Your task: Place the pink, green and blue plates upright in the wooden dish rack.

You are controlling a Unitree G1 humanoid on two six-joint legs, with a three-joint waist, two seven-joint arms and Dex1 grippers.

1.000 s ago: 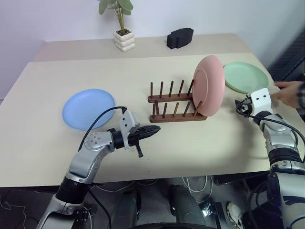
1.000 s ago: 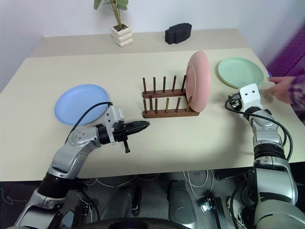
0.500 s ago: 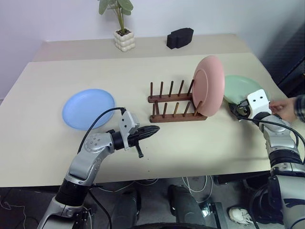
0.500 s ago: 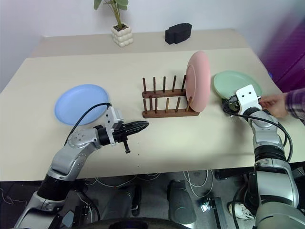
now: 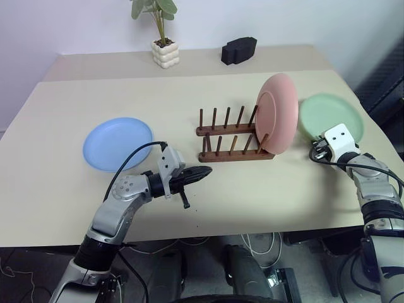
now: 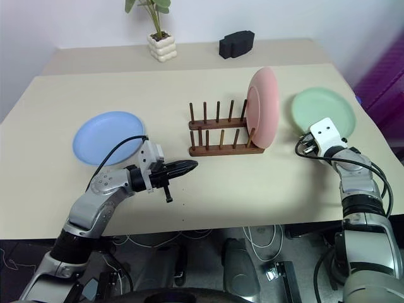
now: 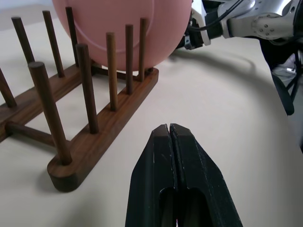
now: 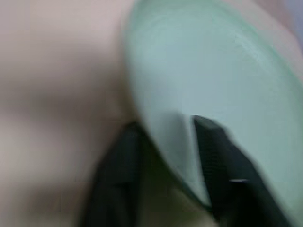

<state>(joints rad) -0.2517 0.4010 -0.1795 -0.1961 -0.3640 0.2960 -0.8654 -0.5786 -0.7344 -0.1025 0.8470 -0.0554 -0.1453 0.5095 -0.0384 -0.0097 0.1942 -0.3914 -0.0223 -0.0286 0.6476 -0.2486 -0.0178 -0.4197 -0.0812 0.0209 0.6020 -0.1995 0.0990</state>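
1. Pinching the green plate at its near rim with the right gripper, one finger above the rim and one below; plate tilting up off the table near the right edge.
2. Judging it light, stiff, smooth matte, so probably slippery in a thin rim pinch; unlikely to break if dropped. Best hold looking like the rim, deep enough to stop it swinging.
3. Looking plain, round, shallow, pale mint.
4. Standing upright already: pink plate, in the right-end slot of the wooden rack; remaining slots to its left free.
5. Lying flat, well left of the rack: blue plate, untouched.
6. Hovering clenched and empty over the table in front of the rack: left gripper.
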